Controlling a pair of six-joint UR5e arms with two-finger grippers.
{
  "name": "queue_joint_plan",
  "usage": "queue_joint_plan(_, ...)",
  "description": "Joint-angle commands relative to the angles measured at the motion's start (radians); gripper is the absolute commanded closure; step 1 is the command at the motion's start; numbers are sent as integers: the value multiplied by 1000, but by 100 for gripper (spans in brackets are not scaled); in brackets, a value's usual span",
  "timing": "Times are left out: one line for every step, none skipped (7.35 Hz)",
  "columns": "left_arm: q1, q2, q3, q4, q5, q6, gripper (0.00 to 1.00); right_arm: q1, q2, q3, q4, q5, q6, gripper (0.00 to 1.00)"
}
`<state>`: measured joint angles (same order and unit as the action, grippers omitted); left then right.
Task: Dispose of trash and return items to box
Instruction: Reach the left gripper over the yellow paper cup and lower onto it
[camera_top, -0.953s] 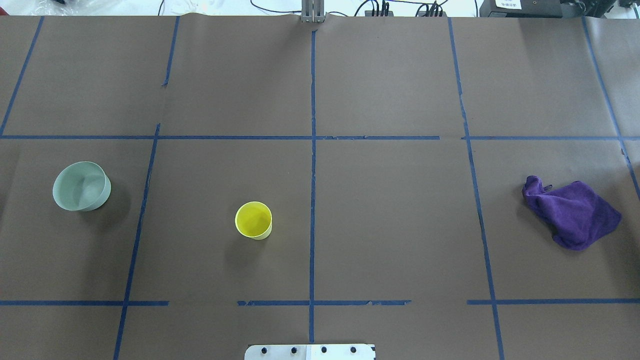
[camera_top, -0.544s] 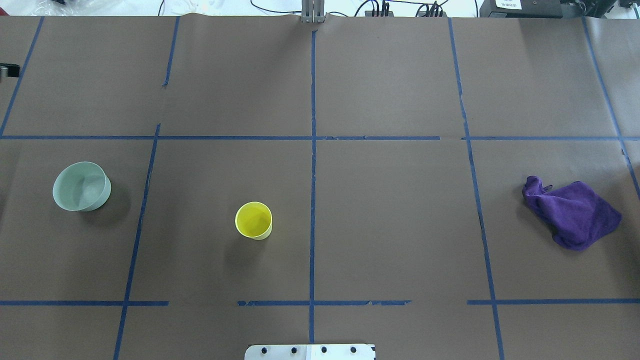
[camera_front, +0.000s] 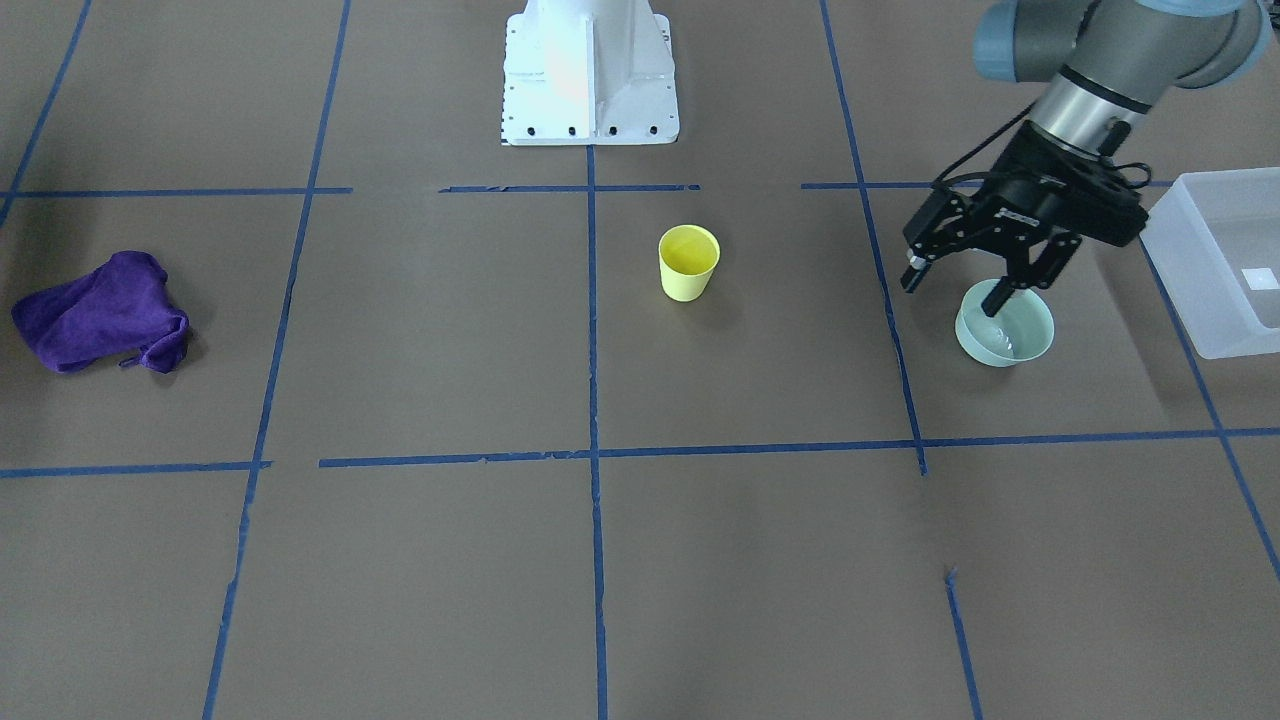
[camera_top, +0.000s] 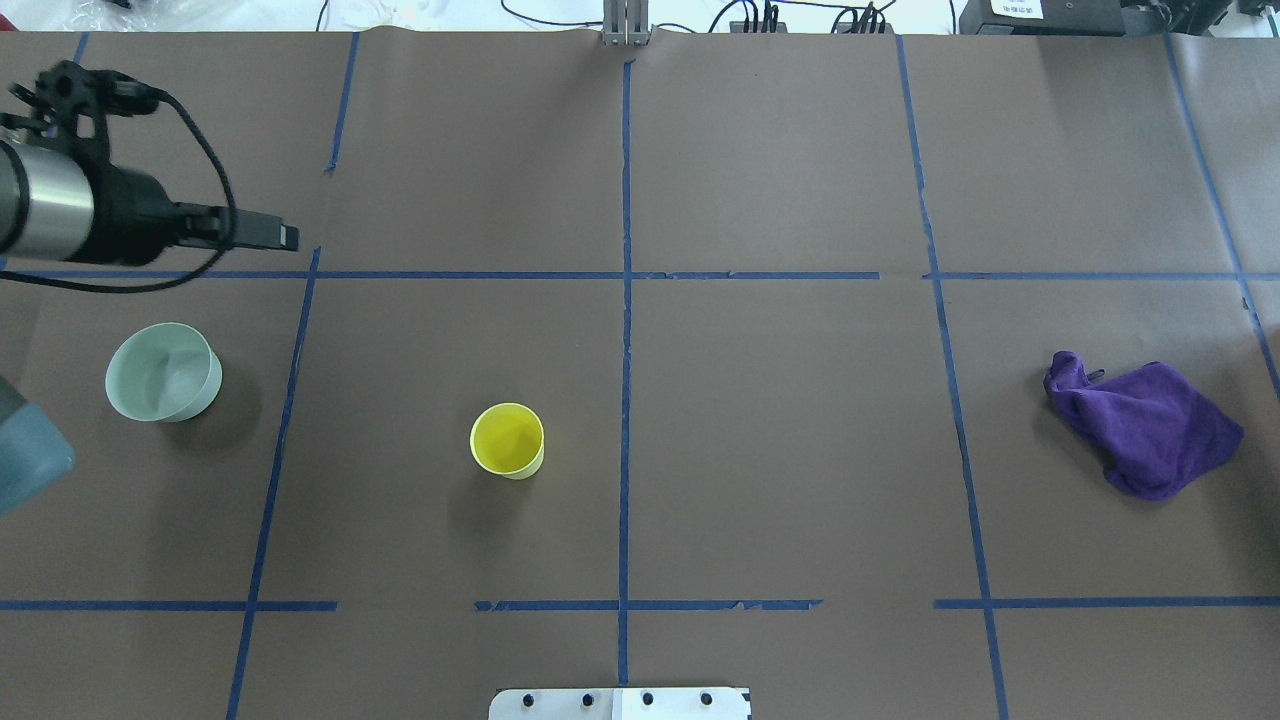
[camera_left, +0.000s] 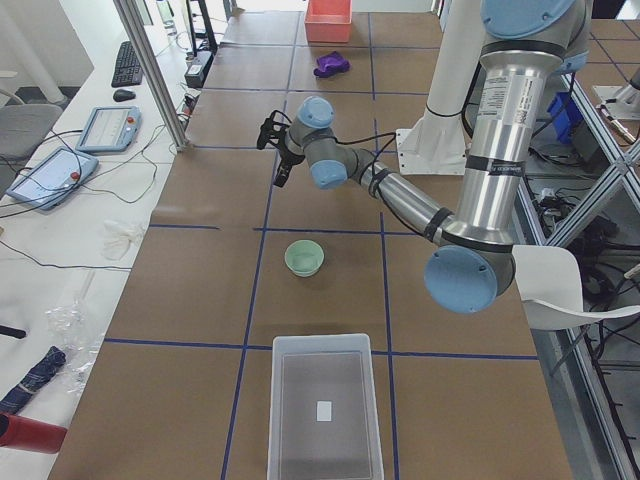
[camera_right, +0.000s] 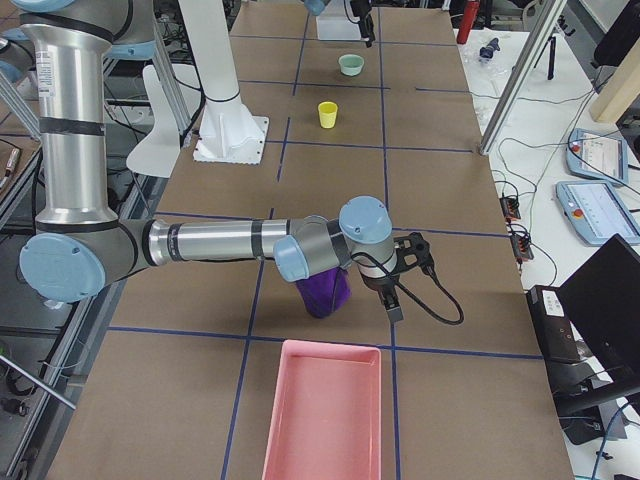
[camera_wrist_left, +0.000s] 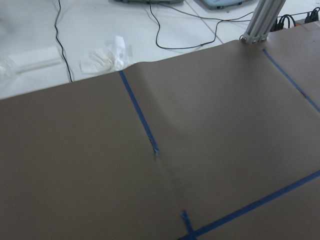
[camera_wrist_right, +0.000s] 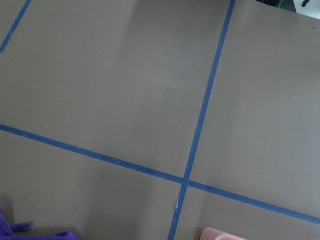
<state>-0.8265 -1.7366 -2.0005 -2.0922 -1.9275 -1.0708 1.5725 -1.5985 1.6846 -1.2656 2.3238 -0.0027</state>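
The pale mint-green bowl (camera_front: 1005, 330) stands upright on the brown table, and also shows in the overhead view (camera_top: 163, 372) and the exterior left view (camera_left: 304, 258). The yellow cup (camera_front: 688, 262) stands upright near the table's middle (camera_top: 508, 440). The frosted-white box (camera_front: 1215, 260) lies past the bowl at the table's left end (camera_left: 325, 410). My left gripper (camera_front: 955, 290) is open and empty, raised above the table near the bowl, touching nothing (camera_top: 285, 237). My right gripper (camera_right: 395, 290) hangs by the purple cloth (camera_right: 325, 290); I cannot tell whether it is open or shut.
The purple cloth (camera_top: 1150, 425) lies crumpled at the right end (camera_front: 100, 312). A pink tray (camera_right: 322, 415) lies beyond it at that end. The white robot pedestal (camera_front: 590, 70) stands at the table's near edge. Blue tape lines cross the brown paper.
My left arm has come into the overhead view from the left edge, above and beyond the bowl. The bowl, cup and cloth have not moved.
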Motion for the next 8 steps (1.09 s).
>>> queue_joint_plan(255, -106, -37, 175, 213, -340, 8, -3, -8, 0, 0, 0, 1, 0)
queue_joint_plan(338, -201, -34, 314, 252, -447, 18, 0, -9, 0, 0, 0, 1, 0)
queue_joint_plan(412, -237, -24, 378, 266, -544, 26, 0, -11, 0, 0, 0, 1, 0)
queue_joint_plan(452, -238, -14, 382, 301, -557, 27, 0, -11, 0, 0, 0, 1, 0)
queue_joint_plan(477, -235, -4, 383, 304, -558, 27, 0, -11, -5, 0, 0, 1, 0)
queue_joint_plan(493, -235, 8, 386, 305, -558, 28, 0, -11, -6, 0, 0, 1, 0)
queue_joint_plan(504, -238, 15, 386, 305, -561, 30, 0, -11, -8, 0, 0, 1, 0)
queue_joint_plan(503, -239, 17, 386, 301, -567, 36, -3, -12, -11, 0, 0, 1, 0)
